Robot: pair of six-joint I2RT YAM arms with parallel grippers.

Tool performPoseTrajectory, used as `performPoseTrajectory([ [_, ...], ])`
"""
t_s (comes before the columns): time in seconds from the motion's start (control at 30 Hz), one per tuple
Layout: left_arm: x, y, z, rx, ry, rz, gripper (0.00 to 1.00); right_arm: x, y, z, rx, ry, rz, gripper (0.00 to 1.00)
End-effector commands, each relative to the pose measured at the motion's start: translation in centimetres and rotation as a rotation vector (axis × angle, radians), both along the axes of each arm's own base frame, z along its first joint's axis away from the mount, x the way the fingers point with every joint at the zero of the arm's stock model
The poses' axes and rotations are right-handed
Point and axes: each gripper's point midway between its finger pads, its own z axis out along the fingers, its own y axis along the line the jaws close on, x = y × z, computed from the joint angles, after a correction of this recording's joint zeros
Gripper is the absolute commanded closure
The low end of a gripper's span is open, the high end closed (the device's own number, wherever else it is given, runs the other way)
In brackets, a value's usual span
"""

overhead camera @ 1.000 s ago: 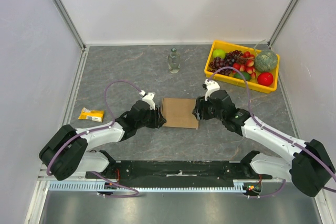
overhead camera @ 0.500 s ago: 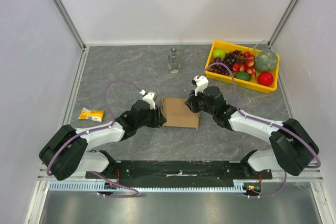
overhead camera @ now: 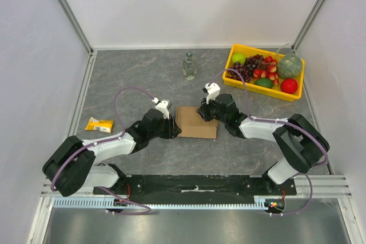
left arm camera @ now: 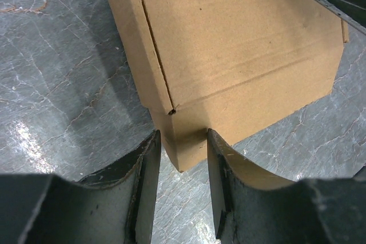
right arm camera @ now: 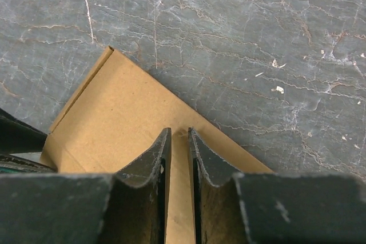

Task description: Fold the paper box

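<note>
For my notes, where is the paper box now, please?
In the top view the paper box lies centrally, left gripper at its left edge, right gripper at its far right corner.

A: Far right?
B: A rectangular yellow plastic tray (overhead camera: 260, 89) of fruit: green apple (overhead camera: 238, 58), dark grapes (overhead camera: 246, 67), netted melon (overhead camera: 290, 66).
A: And elsewhere on the grey marbled tabletop (overhead camera: 137, 72)?
B: A small clear bottle (overhead camera: 189, 66) upright, mid-back; a flat yellow packet (overhead camera: 99, 124), left.

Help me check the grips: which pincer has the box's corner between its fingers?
The left pincer: a corner of the paper box fills the gap between its fingers. The right pincer has its fingers nearly together over the flat top.
</note>
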Motion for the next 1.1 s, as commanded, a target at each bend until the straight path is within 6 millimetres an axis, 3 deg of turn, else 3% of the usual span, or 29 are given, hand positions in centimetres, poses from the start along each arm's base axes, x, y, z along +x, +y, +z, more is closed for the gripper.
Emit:
performPoseTrajectory([
  [0.0, 1.0, -0.3, 1.0, 0.011, -0.056, -0.006, 0.56, 2.1, 0.9, 2.1, 0.040, -0.092, -0.018, 0.76],
  [0.43, 1.2, 0.3, 0.3, 0.064, -0.078, -0.017, 0.55, 2.4, 0.8, -0.8, -0.012, -0.026, -0.037, 0.77],
  [0.9, 2.8, 1.7, -1.7, 0.162, -0.098, 0.056, 0.55, 2.2, 1.1, -1.1, -0.013, 0.011, -0.029, 0.78],
  [1.07, 3.8, 3.4, -2.4, 0.236, -0.072, 0.176, 0.55, 1.8, 1.3, -1.1, -0.017, 0.028, -0.012, 0.78],
])
